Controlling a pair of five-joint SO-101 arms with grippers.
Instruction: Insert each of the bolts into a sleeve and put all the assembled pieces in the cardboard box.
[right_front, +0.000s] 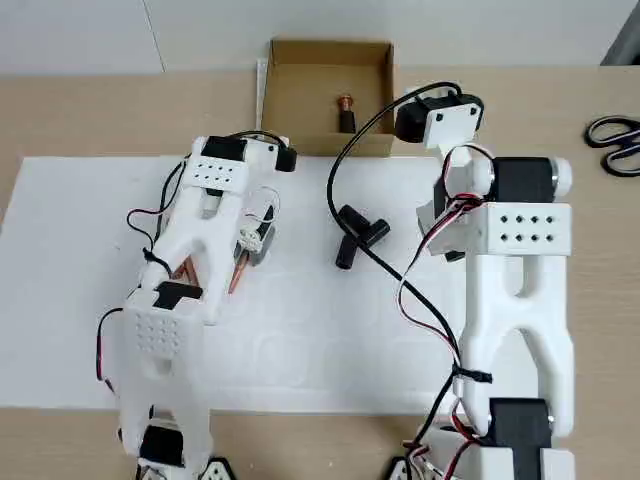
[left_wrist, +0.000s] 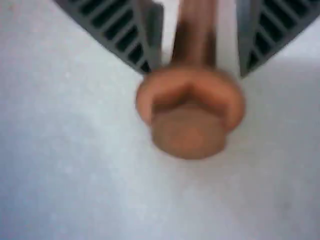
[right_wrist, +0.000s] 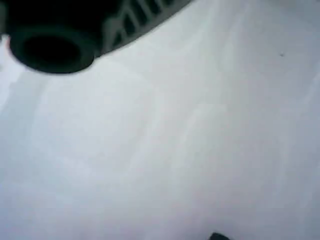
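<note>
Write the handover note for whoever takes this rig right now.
Left gripper: open, astride a copper bolt, with gaps on both sides of the shaft.
Right gripper: a black sleeve is close by it; grip unclear.
Done: one assembled piece in the cardboard box.
Loose: two sleeves on the white sheet; more bolts partly under the left arm.
Left: sleeve each loose bolt, then box the pieces.

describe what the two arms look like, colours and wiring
Both the left arm and the right arm have white plastic shells with dotted perforated panels and black motors. Thin red, black and white wires run along them, plus a thick black cable. The fingers are dark grey and ribbed.
</note>
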